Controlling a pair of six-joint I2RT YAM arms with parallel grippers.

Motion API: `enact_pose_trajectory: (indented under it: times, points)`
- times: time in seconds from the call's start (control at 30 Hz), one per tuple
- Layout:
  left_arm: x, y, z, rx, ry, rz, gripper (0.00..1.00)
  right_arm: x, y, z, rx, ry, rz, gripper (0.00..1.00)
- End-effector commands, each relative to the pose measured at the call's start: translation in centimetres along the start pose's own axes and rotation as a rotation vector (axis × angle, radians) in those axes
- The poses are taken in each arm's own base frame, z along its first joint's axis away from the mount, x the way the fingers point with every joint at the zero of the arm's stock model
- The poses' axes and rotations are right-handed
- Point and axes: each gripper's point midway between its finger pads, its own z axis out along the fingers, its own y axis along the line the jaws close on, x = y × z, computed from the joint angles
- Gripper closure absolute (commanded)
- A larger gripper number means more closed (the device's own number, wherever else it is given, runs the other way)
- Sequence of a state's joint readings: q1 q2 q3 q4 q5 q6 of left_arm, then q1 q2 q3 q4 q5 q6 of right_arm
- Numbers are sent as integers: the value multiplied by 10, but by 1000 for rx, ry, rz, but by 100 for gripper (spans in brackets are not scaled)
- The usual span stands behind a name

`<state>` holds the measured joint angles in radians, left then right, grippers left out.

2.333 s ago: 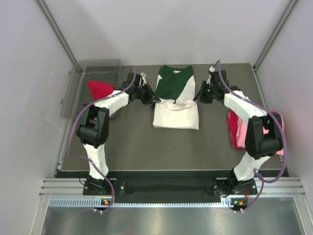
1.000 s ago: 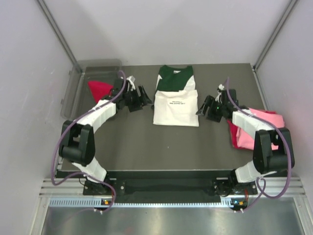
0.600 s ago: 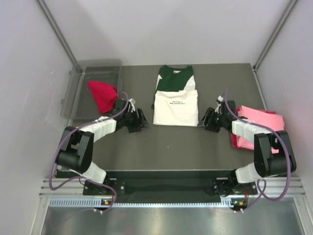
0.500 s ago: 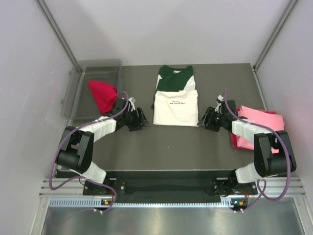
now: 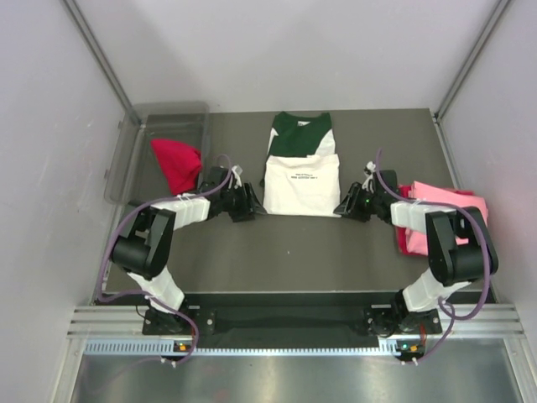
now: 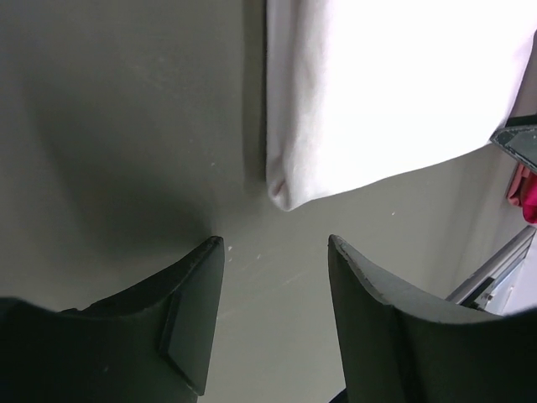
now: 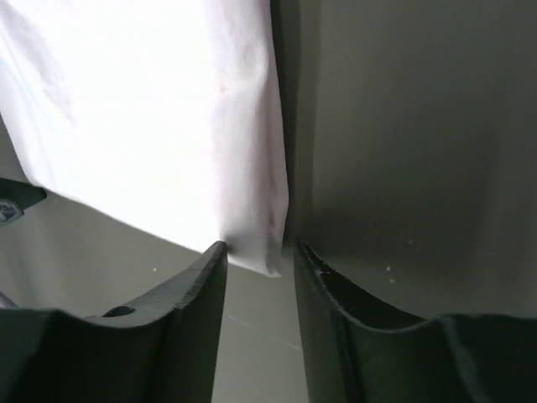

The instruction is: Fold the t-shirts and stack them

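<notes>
Beside the folded white t-shirt (image 5: 302, 186), left gripper (image 5: 251, 205), right gripper (image 5: 342, 206), both parted, empty

White t-shirt (image 5: 302, 186) with green shoulders, folded flat at centre, crimson t-shirt (image 5: 174, 161) bunched far left, pink t-shirt (image 5: 446, 201) heaped over red t-shirt (image 5: 401, 242) at right.

white t-shirt (image 5: 302, 191): soft matt cloth | table (image 5: 294, 252): matt dark | bin (image 5: 172, 117): clear plastic

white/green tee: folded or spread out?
Folded. The white and green t-shirt is a compact rectangle, no sleeves out; left wrist view shows a doubled corner.
</notes>
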<state>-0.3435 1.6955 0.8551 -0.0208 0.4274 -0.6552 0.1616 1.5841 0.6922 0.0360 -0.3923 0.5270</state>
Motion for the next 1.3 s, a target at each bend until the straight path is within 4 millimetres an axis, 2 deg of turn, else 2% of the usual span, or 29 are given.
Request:
enact_pose_trajectory:
  times: [0.0,0.13,0.2,0.33,0.47,0.53,0.73,0.77,0.8,0.87,0.9,1.0,1.07,1.1,1.13,1.17,1.2,1.23,1.27]
  points:
    - [-11,-18,9,44,-27,45,43,1,0,12,9,15,-30,63]
    - [-12,-15,19,36,-14,40,44,2,-1,16,20,18,-49,73]
    - [-13,-13,25,27,-1,40,48,2,-2,16,22,17,-53,81]
    - [-12,-5,31,-11,24,45,52,4,-1,19,21,24,-58,85]
    - [-11,3,32,-42,29,53,53,3,-1,17,25,15,-66,84]
    - [-7,6,36,-49,43,53,61,2,0,15,23,9,-70,84]
    - [-1,10,42,-47,66,56,72,5,2,15,4,13,-75,86]
    - [-1,10,42,-46,65,58,89,5,2,15,-1,14,-77,89]
    - [1,10,43,-43,70,64,100,5,4,15,-6,12,-80,94]
    - [5,9,44,-42,81,71,100,5,6,14,-12,11,-88,100]
    - [7,8,44,-37,88,74,100,5,9,13,-21,7,-97,100]
    - [13,4,40,-25,87,72,100,8,13,7,-37,4,-103,100]
    - [13,-8,26,-5,65,80,100,23,12,-1,-55,32,-87,100]
    - [21,-5,26,-15,85,76,100,22,16,-4,-68,28,-82,100]
    - [19,-12,17,-14,64,93,100,33,13,-7,-68,48,-69,100]
    - [29,-9,12,-37,85,93,100,33,19,-15,-87,37,-74,100]
    - [38,-13,8,-41,95,111,100,41,19,-19,-93,57,-64,100]
    - [38,-20,-1,-34,74,127,100,53,14,-24,-85,76,-54,100]
    - [53,-14,-6,-46,96,124,100,54,18,-32,-97,61,-62,100]
